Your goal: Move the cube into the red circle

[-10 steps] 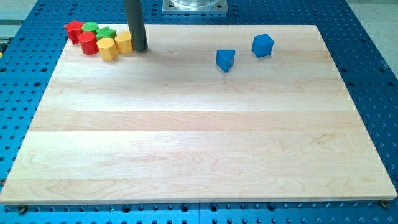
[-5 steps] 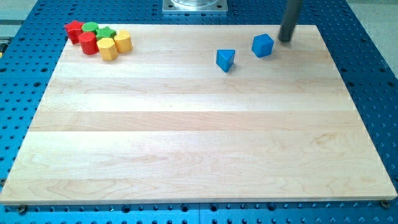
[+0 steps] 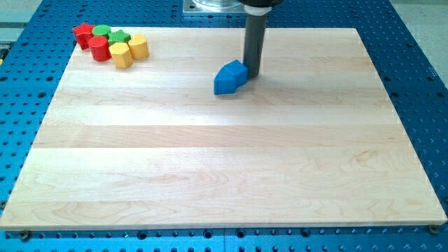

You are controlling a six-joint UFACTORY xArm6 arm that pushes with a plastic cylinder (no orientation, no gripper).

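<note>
My tip (image 3: 250,75) stands on the wooden board (image 3: 224,175) and it has no jaws to open or close; it is only a straight dark rod, so the one thing to tell is that it presses against the blue mass just at its left. This blue mass looks like two blocks pushed together: the blue cube (image 3: 236,71) touches my tip directly, and the second blue block (image 3: 223,85), whose shape I cannot read well, sits just at the lower left of the cube and touches it. I judge they lie so because a push toward the view's left drives the cube into its neighbour, and both go as one. The cube is therefore beside my tip, in the upper middle of the board, and well apart from the goal. Far to the left of my tip, near the board's upper left corner, a tight cluster is waiting: the red cylinder (image 3: 98,48), which I take for the red circle of the task, with the red star (image 3: 83,33) above it, a green cylinder (image 3: 102,31) and a green star (image 3: 119,36) beside, and two yellow blocks (image 3: 129,50) on the side that faces my tip. These yellow blocks stand between the cube and the red cylinder, so a straight push may hit them first.
</note>
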